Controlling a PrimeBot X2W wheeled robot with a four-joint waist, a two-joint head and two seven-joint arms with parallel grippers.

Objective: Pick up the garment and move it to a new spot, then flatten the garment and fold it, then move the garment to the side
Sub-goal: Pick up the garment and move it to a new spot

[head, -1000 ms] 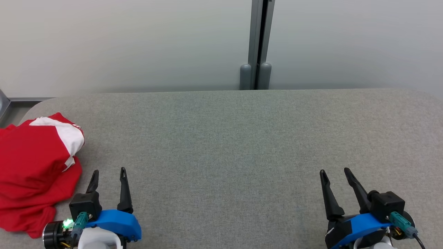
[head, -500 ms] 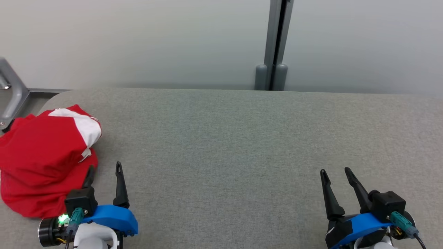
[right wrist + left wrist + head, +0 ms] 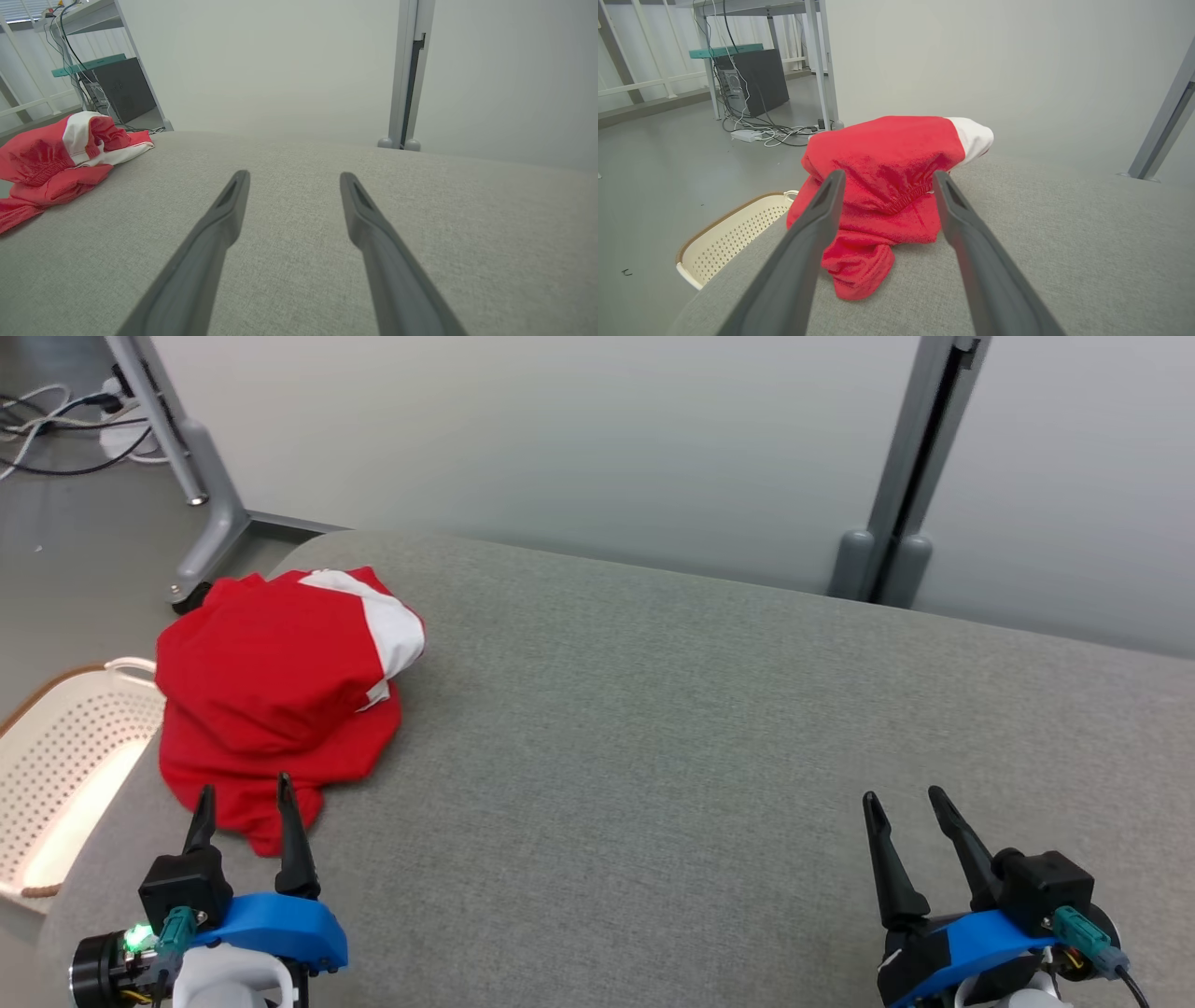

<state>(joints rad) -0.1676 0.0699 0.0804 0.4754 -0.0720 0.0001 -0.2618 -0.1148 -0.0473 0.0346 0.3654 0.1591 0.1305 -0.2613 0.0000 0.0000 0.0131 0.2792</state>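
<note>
Red garment (image 3: 271, 681) at frame left, just above the left gripper (image 3: 245, 786), spread and empty; right gripper (image 3: 904, 796), also spread, well apart

Grey fabric-topped table (image 3: 700, 728): one crumpled red-and-white garment (image 3: 271, 691) lying at 10 o'clock, right by the rounded corner.

No text, label, brand, number or sign can be read in any of the views.
</note>
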